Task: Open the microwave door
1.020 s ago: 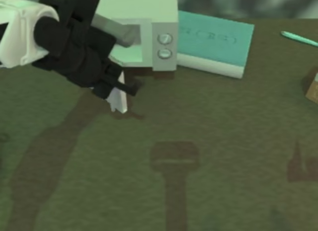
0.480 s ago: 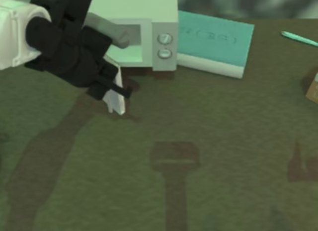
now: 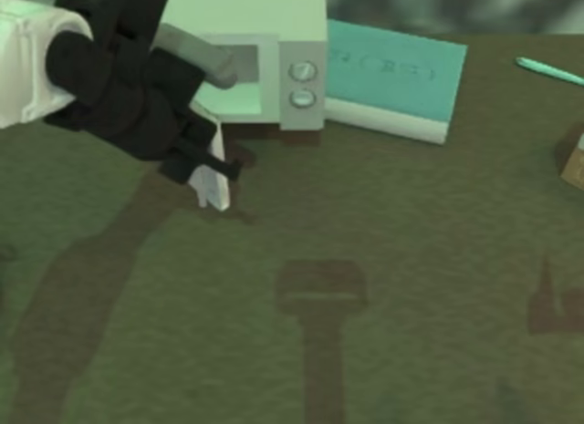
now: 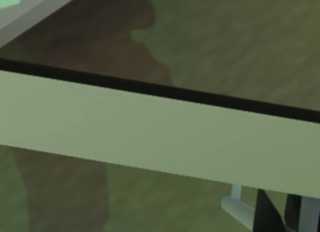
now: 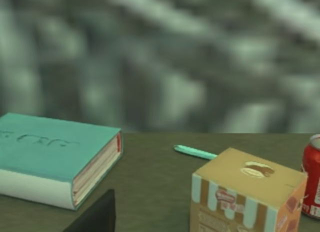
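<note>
The white microwave [image 3: 274,23] stands at the table's back left, with two round knobs [image 3: 302,85] on its front panel. The microwave door [image 3: 215,180] is swung out toward the table's front, and the pale cavity [image 3: 235,98] shows behind it. My left gripper [image 3: 217,165] is at the door's free edge, shut on its handle. In the left wrist view the door's edge [image 4: 150,132] runs across as a broad pale band, and the slim handle [image 4: 237,208] meets the dark fingers [image 4: 267,219]. My right arm is parked outside the top view; only a dark part of its gripper [image 5: 97,217] shows.
A teal book [image 3: 392,77] [image 5: 50,152] lies right of the microwave. A teal pen [image 3: 547,70] [image 5: 195,152] lies at the back right. A striped carton [image 3: 575,160] [image 5: 245,192] and a red can [image 5: 312,172] stand at the right edge.
Over the first half second my left gripper drew back to the left with the handle, swinging the door further out. Since then nothing has visibly moved.
</note>
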`<state>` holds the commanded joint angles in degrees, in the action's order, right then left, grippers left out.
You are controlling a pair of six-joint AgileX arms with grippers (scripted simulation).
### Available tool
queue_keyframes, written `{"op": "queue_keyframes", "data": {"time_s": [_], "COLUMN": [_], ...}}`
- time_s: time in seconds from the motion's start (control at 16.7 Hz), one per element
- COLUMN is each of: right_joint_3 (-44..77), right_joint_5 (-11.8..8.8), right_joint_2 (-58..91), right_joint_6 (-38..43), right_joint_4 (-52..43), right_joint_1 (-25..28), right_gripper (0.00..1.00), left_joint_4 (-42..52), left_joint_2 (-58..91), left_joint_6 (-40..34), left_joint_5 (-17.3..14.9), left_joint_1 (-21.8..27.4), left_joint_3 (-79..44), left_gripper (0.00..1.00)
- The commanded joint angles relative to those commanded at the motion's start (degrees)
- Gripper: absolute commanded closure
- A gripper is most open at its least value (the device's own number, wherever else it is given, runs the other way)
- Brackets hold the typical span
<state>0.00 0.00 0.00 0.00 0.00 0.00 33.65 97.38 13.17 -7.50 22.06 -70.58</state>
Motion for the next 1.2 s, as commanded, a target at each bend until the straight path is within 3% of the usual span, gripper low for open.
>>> {"op": "queue_keyframes", "data": {"time_s": [0.72, 1.2], "right_joint_3": [0.00, 0.00], "right_joint_5": [0.00, 0.00], "right_joint_2": [0.00, 0.00], "right_joint_6": [0.00, 0.00], "right_joint_4": [0.00, 0.00], "right_joint_1": [0.00, 0.00], "right_gripper": [0.00, 0.00], "left_joint_4": [0.02, 1.95], "left_joint_2": [0.12, -2.04], "left_joint_6": [0.04, 9.58], "left_joint_5": [-0.39, -5.10], "left_joint_1": [0.13, -3.83], "left_joint_3": [0.19, 2.61], "left_gripper": [1.00, 1.00]}}
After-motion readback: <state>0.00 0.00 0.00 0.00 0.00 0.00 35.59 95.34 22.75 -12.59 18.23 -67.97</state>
